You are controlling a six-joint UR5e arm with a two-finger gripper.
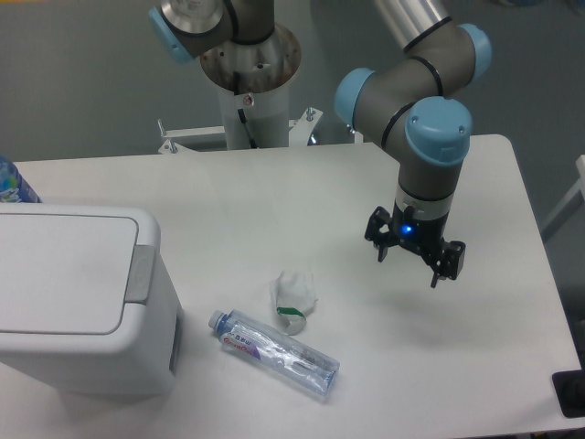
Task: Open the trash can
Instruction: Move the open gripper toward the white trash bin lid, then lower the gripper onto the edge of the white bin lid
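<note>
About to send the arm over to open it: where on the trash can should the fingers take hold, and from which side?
Go for the grey tab on the right rim of the trash can. It is the one part standing out from the flat, closed lid. Probably approach from the right, table side, where the open gripper hovers, and lift.

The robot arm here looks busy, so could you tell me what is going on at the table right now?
The arm's claw hangs open and empty above the right half of the table, well away from the trash can at the left edge. The can's lid is shut and nothing touches it yet. A plastic bottle lies on its side beside a crumpled white wad between them.
</note>
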